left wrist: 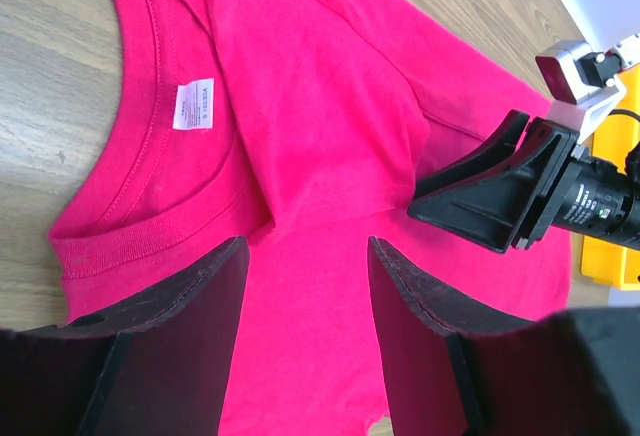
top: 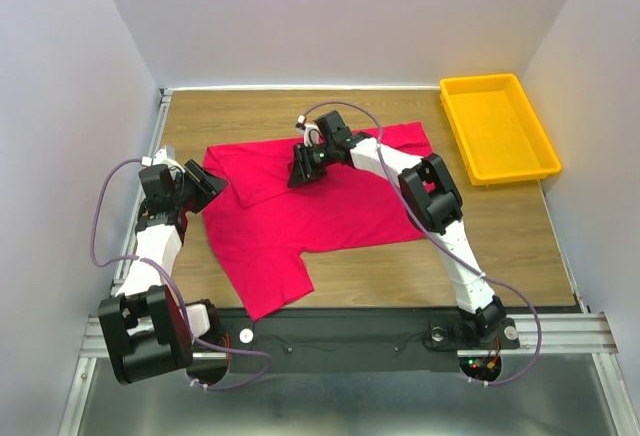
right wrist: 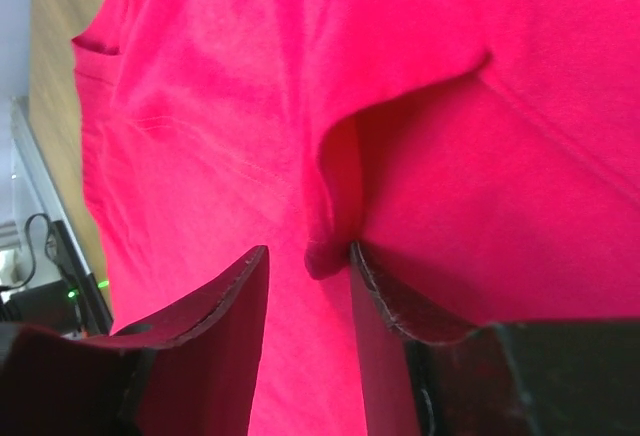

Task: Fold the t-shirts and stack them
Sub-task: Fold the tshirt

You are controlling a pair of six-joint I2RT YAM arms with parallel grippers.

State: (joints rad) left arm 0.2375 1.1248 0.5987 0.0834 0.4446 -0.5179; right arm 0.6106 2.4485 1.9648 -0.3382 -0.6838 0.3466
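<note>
The crimson t-shirt (top: 330, 211) lies on the wooden table, its upper left part folded over and one sleeve hanging towards the near edge. My left gripper (top: 213, 188) is open at the shirt's left edge, by the collar. In the left wrist view its jaws (left wrist: 305, 246) stand apart above the cloth (left wrist: 320, 106), close to the white neck label (left wrist: 193, 106). My right gripper (top: 300, 171) is over the shirt's upper middle. In the right wrist view its jaws (right wrist: 308, 251) stand apart, and a raised fold of the shirt (right wrist: 335, 196) rests against the right finger.
An empty yellow plastic tray (top: 497, 128) stands at the back right of the table. White walls close in the left, back and right sides. The right gripper also shows in the left wrist view (left wrist: 480, 196).
</note>
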